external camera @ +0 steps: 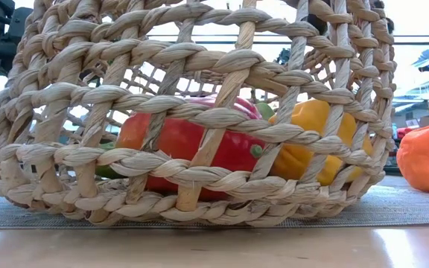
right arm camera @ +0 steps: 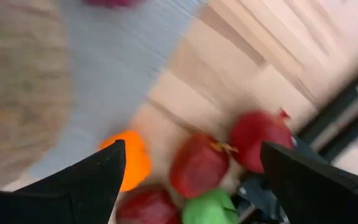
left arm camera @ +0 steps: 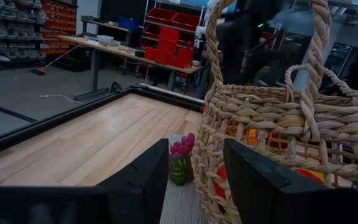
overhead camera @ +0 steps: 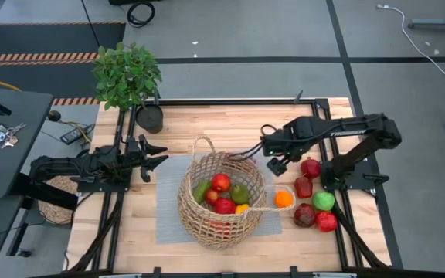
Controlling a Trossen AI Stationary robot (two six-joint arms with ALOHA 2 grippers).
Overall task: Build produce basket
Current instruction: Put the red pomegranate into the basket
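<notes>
High view: the basket (overhead camera: 222,198) stands on a grey mat (overhead camera: 168,208) between the two arms, holding red, green and yellow produce (overhead camera: 221,183). The right gripper (overhead camera: 275,164) hangs just beyond the basket's rim, fingers spread wide with nothing between them. Close beside it on the bare wood lie an orange (overhead camera: 283,199), a green apple (overhead camera: 324,201) and several dark red fruits (overhead camera: 310,167). The left gripper (overhead camera: 159,153) waits on the basket's other side, its partly shut fingers empty.
</notes>
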